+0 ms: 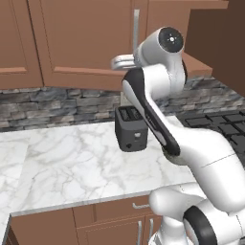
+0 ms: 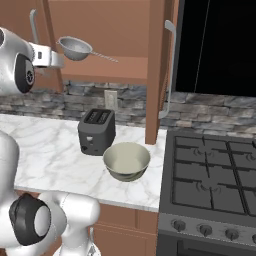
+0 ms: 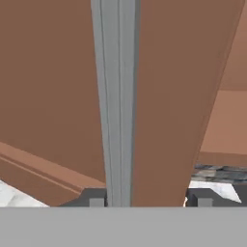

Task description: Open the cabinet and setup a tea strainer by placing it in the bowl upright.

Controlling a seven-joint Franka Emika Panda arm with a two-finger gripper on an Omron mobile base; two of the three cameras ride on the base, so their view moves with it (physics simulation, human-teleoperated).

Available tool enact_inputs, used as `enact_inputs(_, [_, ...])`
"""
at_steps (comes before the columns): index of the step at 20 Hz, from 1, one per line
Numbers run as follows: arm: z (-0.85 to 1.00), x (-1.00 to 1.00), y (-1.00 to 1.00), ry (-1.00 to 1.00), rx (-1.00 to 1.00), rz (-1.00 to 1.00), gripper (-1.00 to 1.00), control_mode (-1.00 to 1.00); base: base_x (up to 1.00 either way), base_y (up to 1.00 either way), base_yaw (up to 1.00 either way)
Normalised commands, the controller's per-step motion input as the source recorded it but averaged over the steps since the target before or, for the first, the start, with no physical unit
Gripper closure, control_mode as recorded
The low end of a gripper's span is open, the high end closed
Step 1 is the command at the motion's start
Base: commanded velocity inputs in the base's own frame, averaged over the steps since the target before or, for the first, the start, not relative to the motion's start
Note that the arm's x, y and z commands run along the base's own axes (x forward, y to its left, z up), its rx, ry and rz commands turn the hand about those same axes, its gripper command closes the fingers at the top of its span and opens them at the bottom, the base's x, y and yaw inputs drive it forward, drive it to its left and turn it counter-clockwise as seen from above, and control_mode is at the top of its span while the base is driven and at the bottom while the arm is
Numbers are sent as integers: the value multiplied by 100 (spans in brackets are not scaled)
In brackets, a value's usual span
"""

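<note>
The bowl (image 2: pixel 126 160) is sitting upright on the marble table (image 2: pixel 45 150), near its front edge, with the stove (image 2: pixel 215 185) just beside it at 3 o'clock. The toaster (image 2: pixel 96 131) is standing just behind the bowl at 10 o'clock, close to it; whether they touch is unclear. Beyond them the stone backsplash (image 2: pixel 210 112) is running along the wall.

Above, the cabinet (image 2: pixel 120 35) is standing with its right door (image 2: pixel 159 70) swung out edge-on toward the camera, its bar handle (image 2: pixel 171 70) facing the stove. Inside, the strainer (image 2: pixel 75 48) is resting on the shelf (image 2: pixel 115 67), rim up, its thin handle pointing to 4 o'clock.

The gripper (image 3: pixel 149 198) is reaching up to the left door's handle (image 3: pixel 115 101). In the hand view the jaws are standing spread, the bar rising just inside the left fingertip (image 3: pixel 96 198), with the door's edge between the tips. I cannot tell whether either tip is touching the bar.
</note>
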Motion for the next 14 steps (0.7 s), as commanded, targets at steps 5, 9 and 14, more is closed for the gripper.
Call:
enact_inputs(5, [5, -99, 100, 0, -4, 5, 100, -100, 0, 0, 0])
enact_inputs(9, [6, -94, 100, 0, -6, 5, 100, -100, 0, 0, 0])
enact_inputs(14, [8, -90, 100, 0, -7, 4, 100, -100, 0, 0, 0])
